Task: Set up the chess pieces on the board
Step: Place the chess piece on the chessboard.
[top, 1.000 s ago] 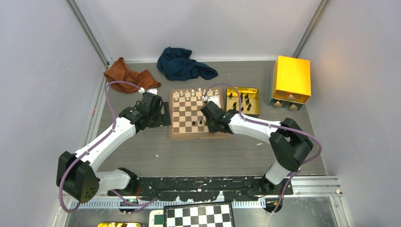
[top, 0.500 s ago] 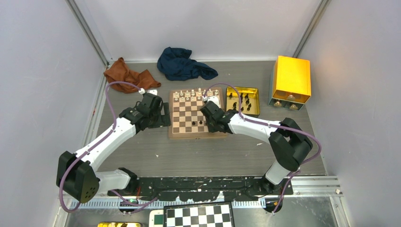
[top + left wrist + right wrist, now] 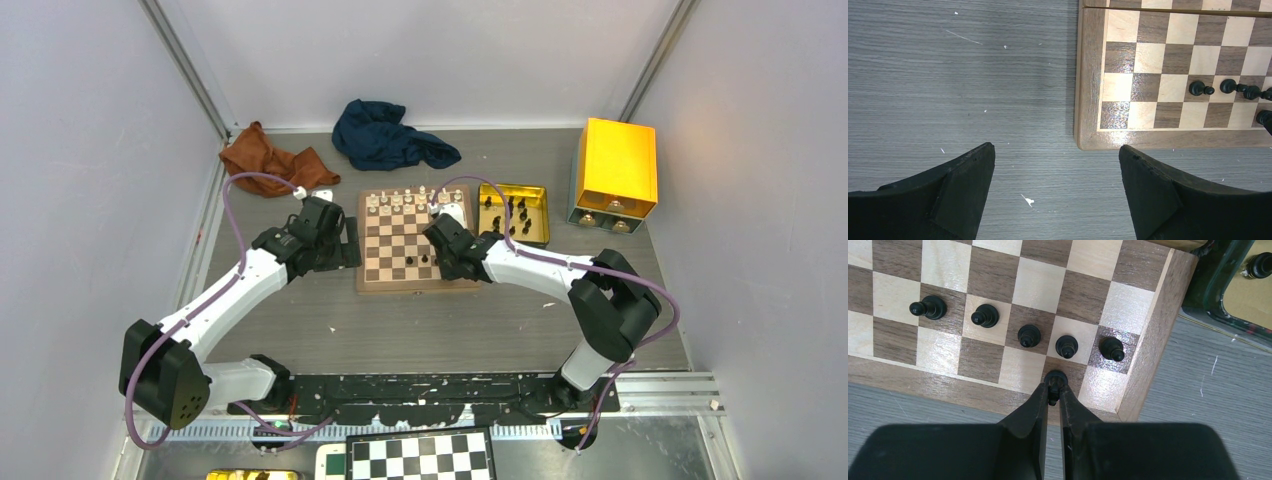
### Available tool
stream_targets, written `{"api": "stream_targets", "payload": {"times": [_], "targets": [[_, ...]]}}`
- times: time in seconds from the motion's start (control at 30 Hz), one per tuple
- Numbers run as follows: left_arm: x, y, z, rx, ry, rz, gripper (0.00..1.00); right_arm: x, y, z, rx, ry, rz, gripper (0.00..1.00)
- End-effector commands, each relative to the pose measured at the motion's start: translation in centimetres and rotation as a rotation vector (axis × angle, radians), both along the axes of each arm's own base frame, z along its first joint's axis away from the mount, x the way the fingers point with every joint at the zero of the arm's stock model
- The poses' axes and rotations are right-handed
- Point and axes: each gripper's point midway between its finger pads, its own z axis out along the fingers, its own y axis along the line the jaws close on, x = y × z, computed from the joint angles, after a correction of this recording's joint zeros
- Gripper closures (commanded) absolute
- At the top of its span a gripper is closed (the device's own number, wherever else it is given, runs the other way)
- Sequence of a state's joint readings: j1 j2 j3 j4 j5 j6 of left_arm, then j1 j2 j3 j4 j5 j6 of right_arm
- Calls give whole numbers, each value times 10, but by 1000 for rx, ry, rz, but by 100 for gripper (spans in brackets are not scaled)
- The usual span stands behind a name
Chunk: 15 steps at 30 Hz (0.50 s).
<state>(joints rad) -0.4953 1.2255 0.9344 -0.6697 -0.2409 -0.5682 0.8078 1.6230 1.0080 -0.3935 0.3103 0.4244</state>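
Note:
The wooden board lies mid-table; it also shows in the right wrist view and the left wrist view. My right gripper is shut on a black chess piece that stands on a dark square of the board's near row, second square from the right corner. Several black pawns stand in the row behind it. My left gripper is open and empty over the bare table just off the board's near left corner. Black pieces show on the board there.
A gold tin tray with several black pieces sits right of the board. White pieces line the board's far edge. A yellow box, a blue cloth and a brown cloth lie at the back.

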Motion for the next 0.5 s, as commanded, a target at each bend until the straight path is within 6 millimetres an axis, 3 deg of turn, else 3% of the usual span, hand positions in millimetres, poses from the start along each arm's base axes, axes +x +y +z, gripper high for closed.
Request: {"api": "stream_targets", "payload": {"times": [0.0,0.33,0.47], "targets": [[6,-2,11,-28,-49,3,6,5,2,19,26,-39,-27,95],[5,-2,10,-31,-46,3,6,2,-1,17,29,-31,-37,94],[5,-2,10,-32,-46,3,6,1,0,16,27,-23,-34,88]]}}
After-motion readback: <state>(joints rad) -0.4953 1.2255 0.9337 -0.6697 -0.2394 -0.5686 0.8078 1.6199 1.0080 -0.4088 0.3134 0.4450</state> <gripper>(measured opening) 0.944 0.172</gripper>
